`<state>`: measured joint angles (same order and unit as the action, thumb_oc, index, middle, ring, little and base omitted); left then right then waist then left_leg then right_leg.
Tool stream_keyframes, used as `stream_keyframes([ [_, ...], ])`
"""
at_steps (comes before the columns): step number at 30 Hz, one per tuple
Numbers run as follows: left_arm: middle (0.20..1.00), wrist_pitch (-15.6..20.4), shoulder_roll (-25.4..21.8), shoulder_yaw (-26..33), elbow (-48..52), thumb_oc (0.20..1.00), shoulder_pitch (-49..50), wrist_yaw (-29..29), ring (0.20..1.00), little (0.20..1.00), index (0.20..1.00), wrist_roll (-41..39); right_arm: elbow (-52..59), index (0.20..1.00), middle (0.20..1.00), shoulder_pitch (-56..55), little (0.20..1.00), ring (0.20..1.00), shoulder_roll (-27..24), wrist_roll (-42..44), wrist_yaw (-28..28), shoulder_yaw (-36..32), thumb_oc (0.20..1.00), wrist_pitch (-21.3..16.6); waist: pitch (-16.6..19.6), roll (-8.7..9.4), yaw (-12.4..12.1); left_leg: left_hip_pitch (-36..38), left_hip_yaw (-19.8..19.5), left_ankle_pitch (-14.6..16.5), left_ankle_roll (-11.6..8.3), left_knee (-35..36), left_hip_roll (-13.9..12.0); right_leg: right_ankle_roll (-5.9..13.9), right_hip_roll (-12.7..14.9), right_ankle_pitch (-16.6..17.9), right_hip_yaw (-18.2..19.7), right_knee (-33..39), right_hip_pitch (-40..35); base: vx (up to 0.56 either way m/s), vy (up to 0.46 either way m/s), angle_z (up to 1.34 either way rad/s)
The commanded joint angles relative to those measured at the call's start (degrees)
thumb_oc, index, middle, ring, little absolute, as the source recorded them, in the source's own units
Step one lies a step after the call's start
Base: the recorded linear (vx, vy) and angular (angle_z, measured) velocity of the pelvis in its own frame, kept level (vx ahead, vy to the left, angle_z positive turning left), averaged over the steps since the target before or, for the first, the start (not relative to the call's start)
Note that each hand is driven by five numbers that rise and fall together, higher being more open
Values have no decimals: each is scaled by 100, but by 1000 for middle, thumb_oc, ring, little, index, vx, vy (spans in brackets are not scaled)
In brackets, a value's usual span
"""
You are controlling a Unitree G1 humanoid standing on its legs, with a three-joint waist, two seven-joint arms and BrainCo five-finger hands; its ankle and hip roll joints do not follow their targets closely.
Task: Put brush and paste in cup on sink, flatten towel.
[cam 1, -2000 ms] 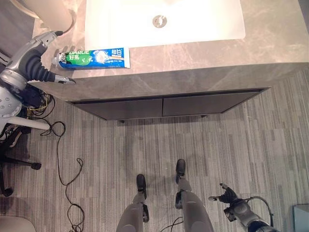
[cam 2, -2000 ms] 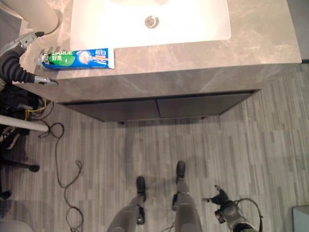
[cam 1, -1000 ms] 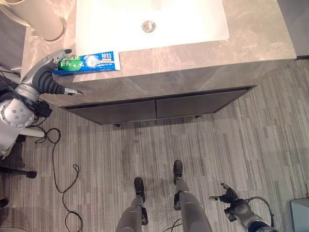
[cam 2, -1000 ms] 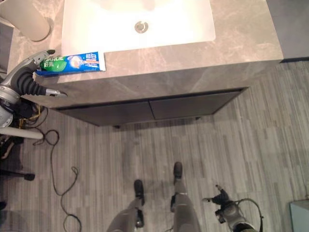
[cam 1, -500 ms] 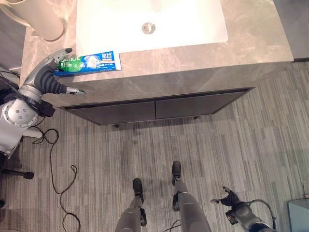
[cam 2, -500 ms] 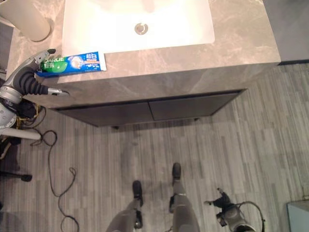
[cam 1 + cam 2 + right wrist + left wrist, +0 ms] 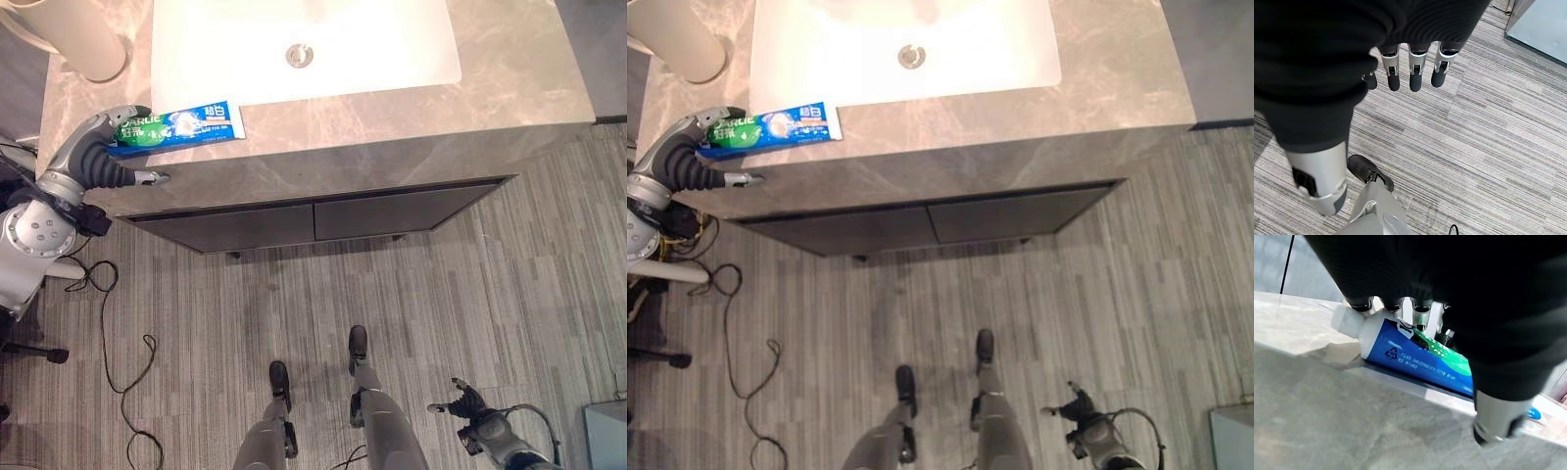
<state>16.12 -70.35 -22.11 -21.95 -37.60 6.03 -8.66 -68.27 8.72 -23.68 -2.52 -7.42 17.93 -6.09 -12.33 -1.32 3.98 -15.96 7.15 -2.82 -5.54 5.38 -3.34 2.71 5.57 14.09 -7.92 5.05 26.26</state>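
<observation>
At the counter's front left corner, the left hand (image 7: 98, 157) arches over the cap end of the toothpaste tube (image 7: 181, 124); its fingers (image 7: 1418, 316) reach past the tube and the thumb (image 7: 1496, 418) stands apart near the counter (image 7: 509, 69) edge, so nothing is pinched. The tube lies flat, close to the front edge, at 8 o'clock from the white sink basin (image 7: 392, 39). A beige cup (image 7: 83, 39) stands at 11 o'clock from the tube. The right hand (image 7: 1410, 68) hangs spread over open floor (image 7: 470, 294).
</observation>
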Motion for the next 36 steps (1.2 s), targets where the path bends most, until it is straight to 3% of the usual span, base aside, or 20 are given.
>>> stream_keyframes([
  [1, 736, 85, -71, 404, -104, 736, 37, 70, 736, 736, 736, -102, -40, 1000, 1000, -229, 1000, 1000, -61, 106, -80, -20, 1000, 6, 4, 137, -6, 46, 116, -57, -153, -38, -6, 821, 483, 50, 454, -5, 67, 0, 0, 0],
  [5, 784, 49, -126, 329, -56, 784, 7, 67, 784, 784, 784, 117, -42, 1000, 1000, -223, 1000, 1000, -68, 95, -75, -22, 1000, 11, 13, 139, -3, 38, 117, -62, -160, -38, -15, 821, 479, 46, 450, -5, 75, 0, 0, 0],
  [6, 768, 40, -138, 310, -34, 768, 8, 44, 768, 768, 768, 174, -46, 1000, 1000, -216, 1000, 1000, -64, 96, -66, -19, 1000, 10, 13, 141, -2, 29, 116, -65, -160, -38, -17, 822, 480, 49, 443, -5, 78, 0, 0, 0],
  [9, 620, 40, -141, 360, -34, 620, 54, 39, 620, 620, 620, 162, -48, 1000, 1000, -229, 1000, 1000, -60, 101, -53, -29, 1000, 5, 16, 149, -7, 15, 119, -70, -164, -38, -19, 821, 478, 50, 437, -5, 88, 0, 0, 0],
  [13, 598, -11, -220, 299, -21, 598, 52, 53, 598, 598, 598, 455, -46, 1000, 1000, -220, 1000, 1000, -57, 102, -52, -30, 1000, 11, 11, 153, -9, 0, 119, -70, -170, -38, -21, 820, 471, 55, 441, -5, 108, -5, 1, -5],
  [16, 517, -62, -509, 81, 55, 517, -47, 36, 517, 517, 517, 1079, -68, 1000, 1000, -214, 1000, 1000, -58, 67, -41, -19, 1000, 22, 4, 154, 5, 1, 136, -64, -172, -38, -33, 828, 464, 55, 454, -5, 116, -1, -1, -1],
  [17, 413, -65, -588, 1, 83, 413, -97, 4, 413, 413, 413, 1219, -61, 1000, 1000, -209, 1000, 1000, -61, 57, -37, -20, 1000, 18, 2, 161, 1, 11, 148, -60, -172, -38, -37, 830, 464, 58, 458, -5, 116, 1, 2, -3],
  [18, 200, -60, -637, -25, 100, 200, -106, 0, 200, 200, 200, 1295, -64, 1000, 1000, -212, 1000, 1000, -58, 35, -35, -20, 1000, 19, 3, 168, 1, 15, 152, -57, -172, -38, -39, 830, 460, 58, 463, -5, 116, 1, 2, -3],
  [36, 200, -57, -934, -50, 355, 200, 360, 126, 200, 200, 200, 2612, -141, 1000, 1000, -239, 1000, 1000, -97, -61, -56, -101, 1000, 19, 54, 158, -32, 98, 163, -15, -163, -38, -64, 816, 444, 14, 493, -5, 62, 0, 0, 0],
])
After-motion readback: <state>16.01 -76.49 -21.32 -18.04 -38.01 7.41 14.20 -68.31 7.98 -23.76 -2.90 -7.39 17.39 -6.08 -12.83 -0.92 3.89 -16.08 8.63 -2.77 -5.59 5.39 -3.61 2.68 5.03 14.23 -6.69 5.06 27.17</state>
